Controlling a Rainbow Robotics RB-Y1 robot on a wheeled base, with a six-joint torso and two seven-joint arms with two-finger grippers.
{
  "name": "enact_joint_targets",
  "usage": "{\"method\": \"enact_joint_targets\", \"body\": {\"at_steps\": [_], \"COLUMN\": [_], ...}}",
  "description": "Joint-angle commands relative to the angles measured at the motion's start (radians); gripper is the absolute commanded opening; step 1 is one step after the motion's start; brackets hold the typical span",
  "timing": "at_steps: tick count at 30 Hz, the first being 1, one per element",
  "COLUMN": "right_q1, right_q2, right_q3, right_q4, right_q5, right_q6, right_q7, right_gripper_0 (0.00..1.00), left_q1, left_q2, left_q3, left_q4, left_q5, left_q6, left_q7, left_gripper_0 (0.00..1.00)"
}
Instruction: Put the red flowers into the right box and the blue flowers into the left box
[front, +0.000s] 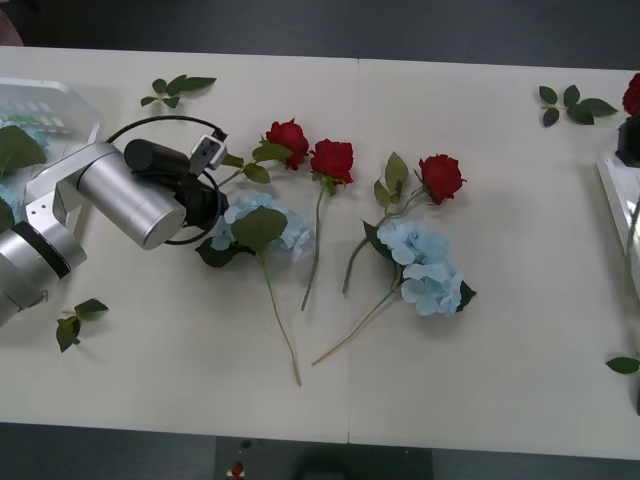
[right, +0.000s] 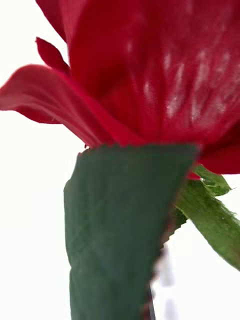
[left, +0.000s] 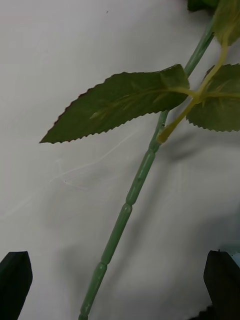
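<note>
Left gripper (left: 120, 285): black fingers (left: 15, 285) spread wide, one at each side of a green stem (left: 131, 192) that runs up between them — no contact seen; a serrated leaf (left: 120, 107) lies just beyond the fingertips on the white table (front: 480, 230).
Left arm (front: 115, 195): reaches in over the table's left part, its wrist above the leftmost of the blue flowers (front: 262, 226).
Red flowers: three roses lie in a row ahead of the left fingers — one (front: 288, 138) just beyond the wrist, a second (front: 332, 159) beside it, a third (front: 440, 177) farther right.
Fourth rose (right: 150, 70): pressed close to the right wrist camera, bloom and one leaf; probably the red bloom at the front view's far right edge (front: 632, 95).
Right gripper: fingers hidden behind that rose; shut.
Second blue cluster (front: 425, 265): lies below the third rose, well apart from the left fingers.
Left box (front: 60, 110): clear tray behind the left arm, at the table's left edge.
Right box (front: 615, 190): white rim at the right edge.
Loose leaf sprigs (front: 175, 90): scattered near the table edges.
</note>
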Motion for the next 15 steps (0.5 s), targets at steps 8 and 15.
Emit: {"method": "enact_joint_targets", "body": {"at_steps": [8,15], "right_q1": [0.046,0.046], "right_q2": [-0.028,-0.028], "right_q3": [-0.387,-0.423], "right_q4": [0.244,0.376], "right_q5": [-0.007,0.014], "right_q6": [-0.006,-0.112], "right_q7": [0.524,0.681], "right_gripper_0": [0.00,0.00], "left_q1": [-0.026,-0.026], "left_q2": [-0.030,-0.035], "left_q3": [-0.005,-0.014], "left_q4": [0.043,0.055], "left_q5": [-0.003,0.002], "left_q6": [-0.016,-0.016], "left_q7": [0.001,0.004], "left_gripper_0": [0.88,0.71]}}
